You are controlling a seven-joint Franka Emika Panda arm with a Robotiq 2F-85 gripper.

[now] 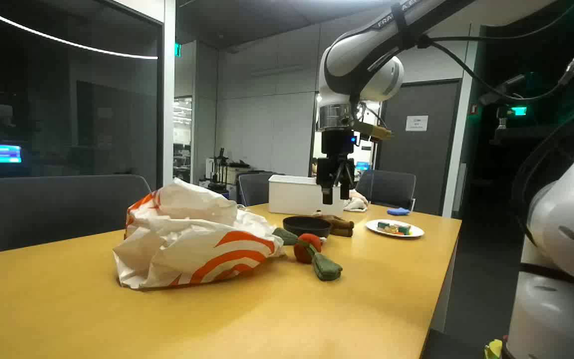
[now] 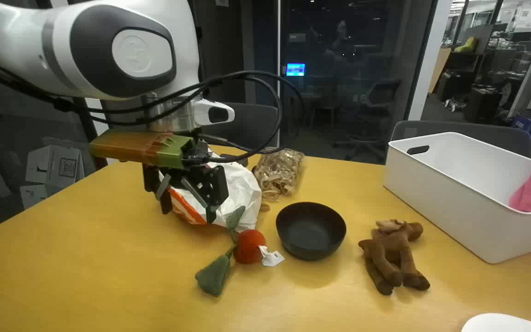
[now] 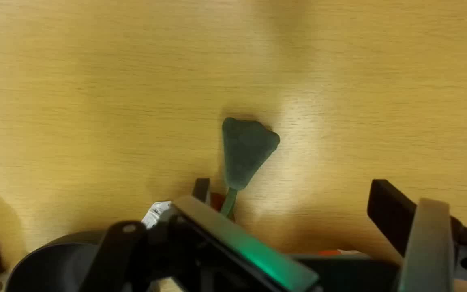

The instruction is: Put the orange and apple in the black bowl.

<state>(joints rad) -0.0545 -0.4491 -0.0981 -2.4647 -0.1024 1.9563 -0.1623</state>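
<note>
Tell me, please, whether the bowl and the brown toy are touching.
Apart. An exterior view shows it plainly: a strip of table lies between the side of the bowl and the nearest part of the brown toy.

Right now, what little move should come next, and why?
Perhaps shift the open gripper slightly toward the black bowl: in the wrist view, one finger partly hides the red ball, the likeliest fruit in sight, so the gap seems off-centre.

In an exterior view, the bowl [image 2: 311,235] stands on the table [image 2: 109,258] between the bag [image 2: 242,189], left and far, and the toy animal [image 2: 391,249], right and near.
</note>
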